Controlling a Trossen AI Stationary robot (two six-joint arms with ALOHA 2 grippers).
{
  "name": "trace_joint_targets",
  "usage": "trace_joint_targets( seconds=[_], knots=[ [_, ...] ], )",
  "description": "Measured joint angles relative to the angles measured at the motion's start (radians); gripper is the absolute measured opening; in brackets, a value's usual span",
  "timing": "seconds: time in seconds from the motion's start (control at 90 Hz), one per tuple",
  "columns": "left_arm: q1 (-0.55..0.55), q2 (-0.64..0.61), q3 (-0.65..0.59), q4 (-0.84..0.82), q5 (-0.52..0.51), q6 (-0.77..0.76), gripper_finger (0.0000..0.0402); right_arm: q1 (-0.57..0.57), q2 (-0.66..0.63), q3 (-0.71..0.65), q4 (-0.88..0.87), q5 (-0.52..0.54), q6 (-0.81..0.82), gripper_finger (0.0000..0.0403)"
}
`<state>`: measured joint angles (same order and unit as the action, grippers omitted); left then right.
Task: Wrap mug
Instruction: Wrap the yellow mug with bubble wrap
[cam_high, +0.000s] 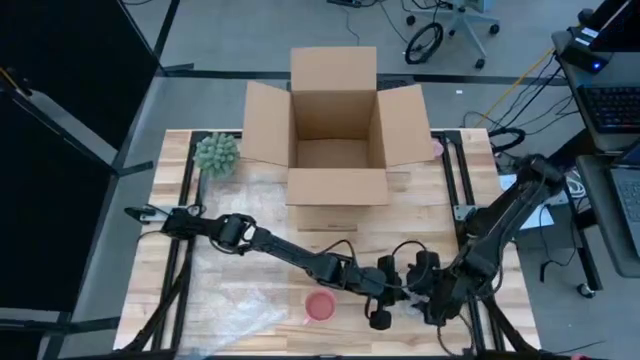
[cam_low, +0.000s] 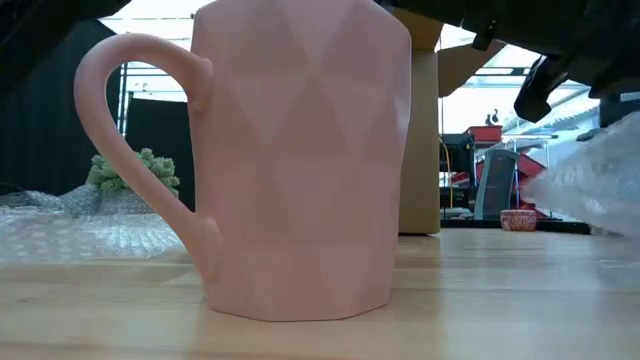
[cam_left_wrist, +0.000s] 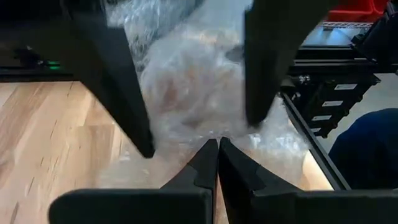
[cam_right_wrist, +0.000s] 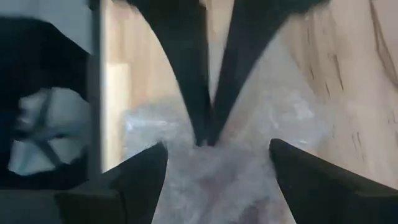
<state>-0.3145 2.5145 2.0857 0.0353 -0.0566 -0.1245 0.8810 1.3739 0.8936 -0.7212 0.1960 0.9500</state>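
A pink faceted mug (cam_high: 318, 307) (cam_low: 300, 160) stands upright on its base on the wooden table near the front edge, its handle (cam_low: 120, 130) sticking out sideways. To its right, my left gripper (cam_high: 398, 289) (cam_left_wrist: 217, 148) is shut on a bunch of clear bubble wrap (cam_left_wrist: 199, 93) (cam_right_wrist: 217, 174) (cam_low: 590, 180). My right gripper (cam_high: 416, 297) (cam_right_wrist: 214, 165) faces it, open, one finger on each side of the left gripper's tips and the wrap. Whether the right fingers touch the wrap, I cannot tell. My left gripper pinches the bubble wrap (cam_right_wrist: 208, 146) between the ends of its two fingers, coming nearly level from the table's left. One layer or several, I cannot tell. Beyond the fingertips the wrap bunches up loosely above the table (cam_left_wrist: 186, 106).
An open cardboard box (cam_high: 335, 130) stands at the back centre, a small green plant (cam_high: 216, 154) to its left. More bubble wrap lies flat at the front left (cam_high: 240, 312) and in front of the plant (cam_low: 80, 235). The table's right rail (cam_left_wrist: 311, 143) runs close by.
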Motion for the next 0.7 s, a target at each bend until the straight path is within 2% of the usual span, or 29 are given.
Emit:
trace_joint_targets(
  seconds=[0.111,0.422,0.533,0.611,0.7],
  knots=[
    [0.001,0.000,0.000,0.001,0.000,0.000,0.0000,0.014,0.043,-0.003,-0.076,-0.027,0.044,0.0267],
    [0.000,0.000,0.000,0.003,0.000,0.000,0.0000,0.016,0.184,0.000,-0.077,-0.005,0.040,0.0267],
    [0.000,0.000,0.000,-0.001,0.000,0.000,0.0000,0.004,0.229,0.003,-0.077,-0.038,0.026,0.0265],
    [-0.001,0.000,-0.001,-0.007,0.004,0.000,0.0000,-0.005,0.244,0.005,-0.070,-0.081,0.010,0.0247],
    [-0.001,0.000,-0.002,-0.012,0.005,0.000,0.0000,-0.011,0.250,0.004,-0.060,-0.104,0.002,0.0192]
  ],
)
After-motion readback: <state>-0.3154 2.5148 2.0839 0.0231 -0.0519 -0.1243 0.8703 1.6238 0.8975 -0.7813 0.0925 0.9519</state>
